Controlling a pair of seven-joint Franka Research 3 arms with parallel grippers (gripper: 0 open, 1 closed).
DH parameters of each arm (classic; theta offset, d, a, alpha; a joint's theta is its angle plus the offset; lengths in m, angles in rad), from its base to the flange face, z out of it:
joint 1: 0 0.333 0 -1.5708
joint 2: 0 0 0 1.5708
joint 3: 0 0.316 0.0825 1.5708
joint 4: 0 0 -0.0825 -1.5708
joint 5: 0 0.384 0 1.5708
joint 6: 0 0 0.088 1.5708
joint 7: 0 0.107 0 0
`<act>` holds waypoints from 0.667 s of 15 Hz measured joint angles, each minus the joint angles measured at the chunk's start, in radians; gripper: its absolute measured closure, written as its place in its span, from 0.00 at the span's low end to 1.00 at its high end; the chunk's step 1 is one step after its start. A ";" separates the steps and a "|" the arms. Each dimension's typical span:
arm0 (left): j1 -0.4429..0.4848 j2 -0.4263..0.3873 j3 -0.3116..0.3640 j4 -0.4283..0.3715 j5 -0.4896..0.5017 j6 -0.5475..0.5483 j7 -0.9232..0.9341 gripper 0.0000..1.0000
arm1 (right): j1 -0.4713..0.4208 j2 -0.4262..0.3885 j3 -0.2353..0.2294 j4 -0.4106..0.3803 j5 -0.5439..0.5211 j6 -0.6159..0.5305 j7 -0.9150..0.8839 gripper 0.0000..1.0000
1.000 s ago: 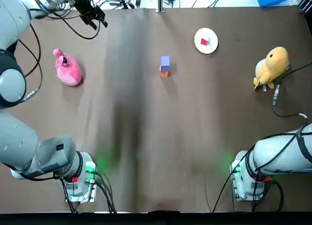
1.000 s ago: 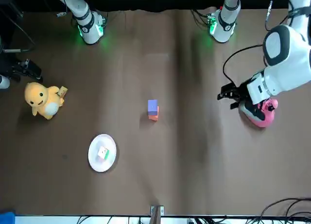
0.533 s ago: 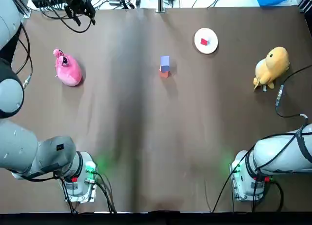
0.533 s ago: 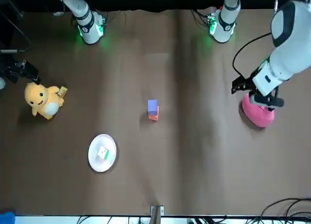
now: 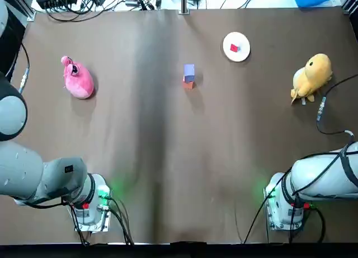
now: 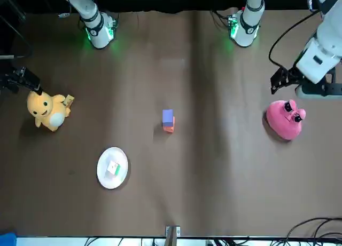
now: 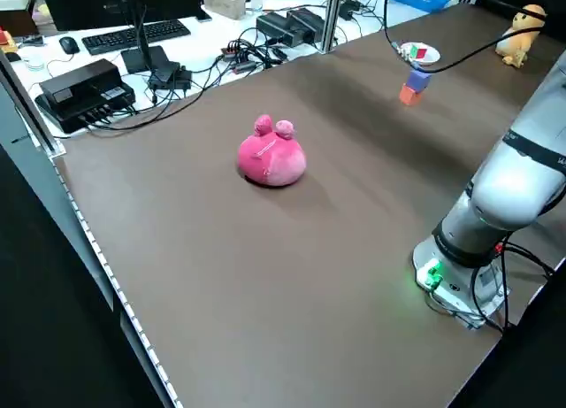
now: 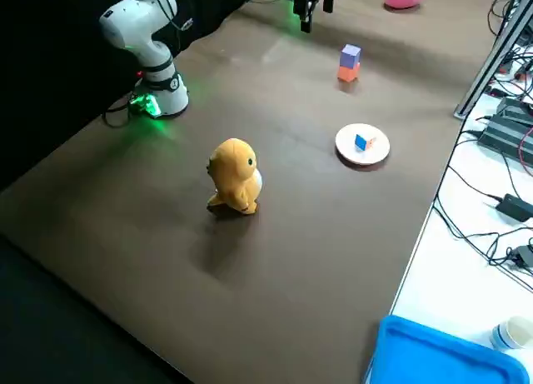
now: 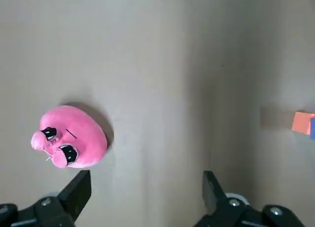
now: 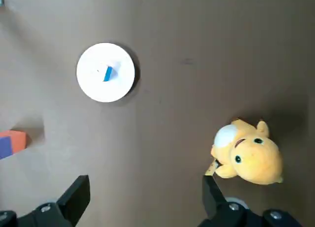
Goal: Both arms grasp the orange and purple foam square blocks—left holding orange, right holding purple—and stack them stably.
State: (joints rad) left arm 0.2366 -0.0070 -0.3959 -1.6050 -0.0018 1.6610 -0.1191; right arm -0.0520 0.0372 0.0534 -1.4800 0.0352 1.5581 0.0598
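Left gripper and right gripper gape, far from purple block atop orange block.

We record the purple foam square block as lavender-blue and the orange foam square block as plain orange, both unpatterned. The brown matte table is uniformly dark brown. The pink round plush toy carries black eyes. The yellow plush toy has a pale belly. The white round plate holds a small cube showing red and blue faces.
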 joint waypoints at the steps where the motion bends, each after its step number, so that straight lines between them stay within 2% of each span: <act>1: 0.000 0.000 0.000 0.006 0.000 -0.003 0.000 0.00 | -0.004 0.000 0.000 -0.002 0.009 -0.001 -0.004 0.00; 10: 0.010 0.034 0.003 0.020 0.000 -0.003 -0.001 0.00 | -0.009 0.000 0.000 -0.008 0.021 -0.010 -0.013 0.00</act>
State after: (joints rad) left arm 0.2463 0.0275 -0.3930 -1.5852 -0.0015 1.6580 -0.1205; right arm -0.0612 0.0372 0.0535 -1.4878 0.0566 1.5485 0.0467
